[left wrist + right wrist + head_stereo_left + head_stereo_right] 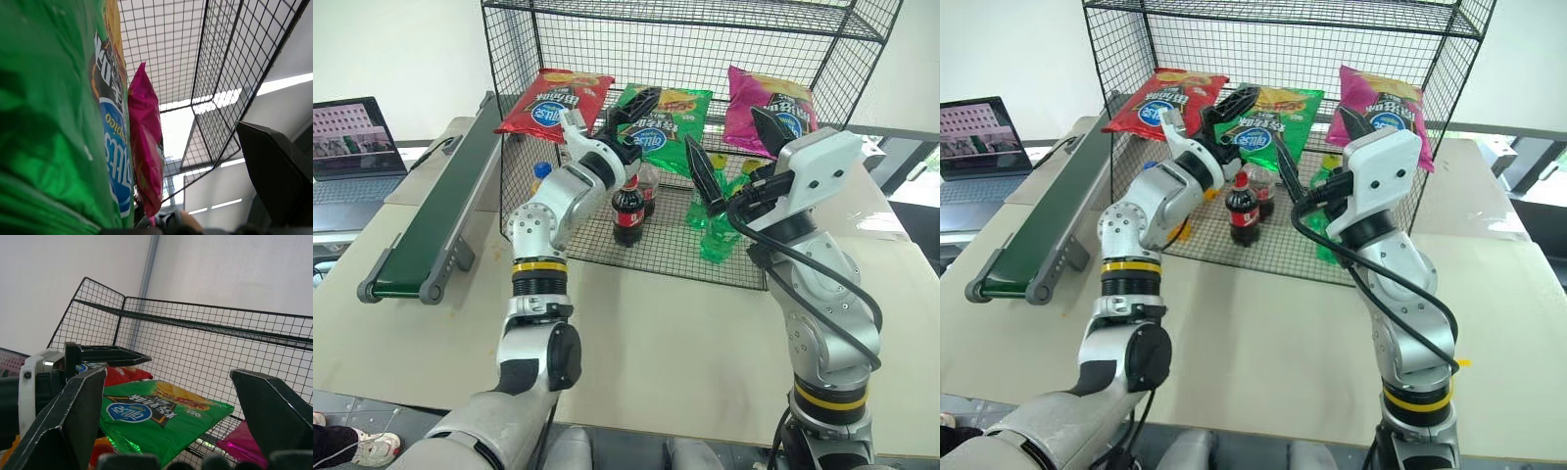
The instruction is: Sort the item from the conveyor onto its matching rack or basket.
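Three bags line the rack's point(862, 59) slanted tier, the green bag point(668, 127) central, both fingers spread, left gripper point(619, 125) at its 9 o'clock edge, where withdrawing could snag it off.

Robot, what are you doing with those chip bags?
The robot is sorting snacks into the rack. The green bag lies on the slanted tier, between a red bag and a pink bag. The left gripper is open at the green bag's left edge, so the bag looks let go. The right gripper hovers open in front of the rack, holding nothing. Cola bottles and green bottles stand on the tier below. The conveyor sits beside the rack.
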